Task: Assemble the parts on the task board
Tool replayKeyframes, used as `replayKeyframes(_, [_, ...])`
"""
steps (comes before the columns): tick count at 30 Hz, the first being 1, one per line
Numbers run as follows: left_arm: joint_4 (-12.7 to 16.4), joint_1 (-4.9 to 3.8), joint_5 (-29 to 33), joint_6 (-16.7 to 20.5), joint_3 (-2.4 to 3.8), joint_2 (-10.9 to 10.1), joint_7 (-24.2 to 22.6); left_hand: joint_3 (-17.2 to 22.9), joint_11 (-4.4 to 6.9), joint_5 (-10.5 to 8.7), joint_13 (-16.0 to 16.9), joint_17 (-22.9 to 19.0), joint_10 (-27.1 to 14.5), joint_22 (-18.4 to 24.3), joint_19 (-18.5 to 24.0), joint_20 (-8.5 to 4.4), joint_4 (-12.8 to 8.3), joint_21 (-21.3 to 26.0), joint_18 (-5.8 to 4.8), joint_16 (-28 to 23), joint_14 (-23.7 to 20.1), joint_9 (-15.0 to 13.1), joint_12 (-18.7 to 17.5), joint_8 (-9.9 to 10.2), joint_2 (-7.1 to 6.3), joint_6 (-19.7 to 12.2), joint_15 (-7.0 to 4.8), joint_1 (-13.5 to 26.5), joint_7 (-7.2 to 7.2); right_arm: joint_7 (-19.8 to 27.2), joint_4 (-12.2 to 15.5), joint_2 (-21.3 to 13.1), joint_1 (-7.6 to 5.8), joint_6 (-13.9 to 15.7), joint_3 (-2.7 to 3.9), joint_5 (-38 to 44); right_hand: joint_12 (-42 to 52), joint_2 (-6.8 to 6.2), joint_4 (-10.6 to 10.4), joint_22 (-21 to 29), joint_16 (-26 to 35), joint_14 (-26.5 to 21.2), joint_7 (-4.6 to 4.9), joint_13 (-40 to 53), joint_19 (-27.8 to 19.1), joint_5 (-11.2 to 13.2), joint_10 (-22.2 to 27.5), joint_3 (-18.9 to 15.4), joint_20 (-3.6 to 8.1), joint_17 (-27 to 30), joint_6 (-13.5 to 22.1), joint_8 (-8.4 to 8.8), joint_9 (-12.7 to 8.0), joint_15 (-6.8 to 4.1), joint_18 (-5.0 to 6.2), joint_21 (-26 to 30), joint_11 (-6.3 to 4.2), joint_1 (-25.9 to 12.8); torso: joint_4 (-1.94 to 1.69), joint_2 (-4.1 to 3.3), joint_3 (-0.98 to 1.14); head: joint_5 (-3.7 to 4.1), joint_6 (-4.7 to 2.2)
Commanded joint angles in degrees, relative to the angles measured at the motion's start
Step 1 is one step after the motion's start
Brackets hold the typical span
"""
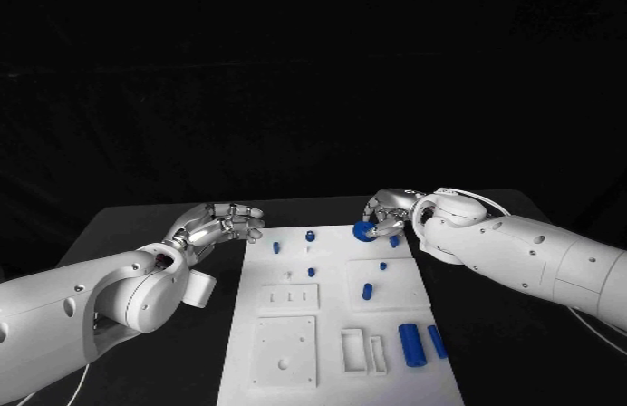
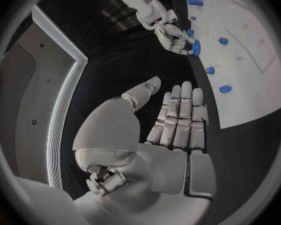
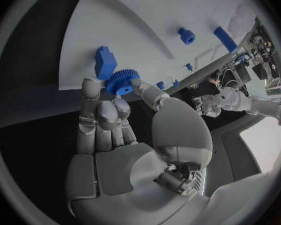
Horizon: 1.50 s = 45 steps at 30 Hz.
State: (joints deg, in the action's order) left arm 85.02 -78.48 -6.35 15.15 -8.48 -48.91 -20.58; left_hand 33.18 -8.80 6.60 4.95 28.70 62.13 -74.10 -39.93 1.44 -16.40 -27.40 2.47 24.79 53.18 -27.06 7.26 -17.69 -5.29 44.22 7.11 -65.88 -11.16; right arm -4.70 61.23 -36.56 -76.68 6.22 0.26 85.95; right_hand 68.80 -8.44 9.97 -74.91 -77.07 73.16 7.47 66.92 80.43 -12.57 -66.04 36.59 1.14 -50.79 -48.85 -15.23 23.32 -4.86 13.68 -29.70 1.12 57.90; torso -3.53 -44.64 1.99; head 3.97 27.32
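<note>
The right hand [image 1: 386, 220] holds a blue gear [image 1: 364, 232] pinched between its thumb and fingertips, at the far right corner of the task board [image 1: 333, 370]. In the right wrist view the gear [image 3: 122, 81] is a toothed disc with a short hub, and the hub faces toward the palm of this hand [image 3: 125, 135]; I cannot tell if it touches the board. Just beyond the fingertips a blue block [image 3: 104, 61] stands on the board, very near the gear. Farther from this hand, toward the robot, two long blue cylinders [image 1: 420, 343] lie side by side close to the right edge of the board, their long axes running from the robot away to the far side. Small blue pegs [image 1: 310, 236] stand along the far part of the board between the two hands. The left hand [image 1: 222, 222] is held off the left edge of the board over the black table [image 1: 130, 234], its fingers apart and fairly straight, with nothing in it; around it the table has free room.
</note>
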Motion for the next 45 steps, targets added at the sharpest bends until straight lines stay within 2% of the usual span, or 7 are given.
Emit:
replayKeyframes(1, [0.1,-0.12,0.1,-1.0,0.05,0.1,-0.1,-0.4,-0.31,-0.16,-0.1,0.1,-0.3,-0.1,0.3,-0.04,0.0,0.3,0.93,-0.4,-0.2,0.1,-0.3,0.4,-0.57,-0.4,0.06,0.0,-0.16,-0.2,0.0,0.0,0.91,-4.5,-0.63,0.9,-0.3,-0.21,0.2,-1.3,0.3,0.2,0.14,-0.1,-0.3,0.4,0.3,0.4,0.24,-0.1,0.0,-0.16,0.1,-0.34,1.32,-0.4,-0.03,0.0,-0.04,-0.03,0.0,0.06,-0.09])
replayKeyframes(6, [0.2,-0.12,0.1,-0.9,0.05,0.0,0.0,-0.4,-0.32,-0.16,-0.1,0.1,-0.3,-0.1,0.3,-0.03,0.0,0.3,0.93,-0.4,-0.2,0.1,-0.3,0.4,-0.57,-0.5,0.07,0.0,-0.17,0.1,1.0,-0.1,0.92,-2.4,-0.93,5.0,-0.5,-0.94,1.1,-1.3,0.4,0.2,0.25,-0.3,-0.4,0.2,0.5,0.4,0.24,-0.4,-0.4,-0.44,0.2,-0.24,1.32,-0.6,0.08,0.5,-0.04,-0.03,0.0,0.09,-0.06])
replayKeyframes(11, [0.2,-0.12,0.1,-0.7,0.05,0.0,-0.1,-0.4,-0.33,-0.16,-0.1,0.1,-0.3,-0.1,0.3,-0.02,0.0,0.3,0.92,-0.4,-0.3,0.1,-0.4,0.4,-0.57,-0.5,0.08,0.0,-0.18,0.8,1.6,0.1,1.09,0.2,-1.88,8.1,-0.4,-1.57,2.2,-1.3,0.5,0.3,0.23,-0.2,-0.5,0.6,0.3,0.8,0.33,-0.5,-0.9,-0.77,0.3,-0.22,1.32,-0.8,0.09,1.7,0.0,-0.01,0.02,0.13,-0.02])
replayKeyframes(17, [0.3,-0.12,0.1,-0.8,0.05,-0.1,-0.1,-0.4,-0.35,-0.16,-0.1,0.1,-0.3,-0.1,0.3,0.0,0.1,0.3,0.91,-0.4,-0.3,0.1,-0.4,0.4,-0.53,-0.5,0.09,0.1,-0.2,0.8,1.7,0.0,1.52,0.5,-2.17,9.2,-0.4,-2.13,3.2,-1.3,0.7,0.4,0.4,-0.2,-0.4,0.8,0.1,1.2,0.14,-0.7,-1.9,-1.29,0.5,-0.09,1.32,-1.0,0.23,2.5,-0.06,-0.05,0.02,0.13,0.0])
replayKeyframes(28, [0.2,-0.12,0.1,-0.7,0.05,-0.1,-0.1,-0.4,-0.36,-0.16,-0.1,0.1,-0.3,-0.1,0.3,0.01,0.1,0.3,0.91,-0.4,-0.3,0.1,-0.4,0.4,-0.49,-0.5,0.1,0.1,-0.21,0.7,1.9,-0.1,1.59,0.5,-2.24,9.4,-0.2,-1.9,3.2,-1.2,0.9,0.6,0.06,-0.1,-0.4,2.0,-0.4,1.1,-0.01,-1.1,-3.6,-2.16,0.8,-0.34,1.32,-1.2,-0.06,1.9,-0.08,-0.05,0.05,0.13,0.07])
replayKeyframes(38, [0.0,-0.12,0.1,-0.8,0.05,0.1,-0.1,-0.4,-0.36,-0.16,-0.1,0.2,-0.3,-0.1,0.3,0.01,0.1,0.3,0.92,-0.5,-0.3,0.1,-0.4,0.4,-0.46,-0.5,0.1,0.1,-0.21,0.8,-0.3,1.0,1.56,3.0,-2.22,10.2,0.0,-1.67,2.7,-1.2,1.1,0.7,-0.13,0.0,-0.4,1.8,-0.7,1.4,0.0,-1.3,-4.1,-2.33,0.8,-0.52,1.32,-1.3,-0.25,1.6,-0.13,-0.01,0.06,0.15,-0.25])
replayKeyframes(45, [-0.2,-0.12,0.1,-0.7,0.05,0.2,-0.1,-0.4,-0.36,-0.15,-0.1,0.2,-0.3,-0.1,0.3,0.02,0.1,0.3,0.92,-0.5,-0.3,0.1,-0.5,0.4,-0.46,-0.5,0.11,0.1,-0.21,1.0,-0.8,1.4,1.33,3.4,-2.2,9.3,0.1,-1.76,2.6,-1.2,1.1,0.7,-0.18,0.2,-0.3,1.8,-0.9,1.5,0.03,-1.4,-4.2,-2.38,0.8,-0.58,1.32,-1.4,-0.31,1.6,0.0,-0.01,0.09,0.03,-0.49])
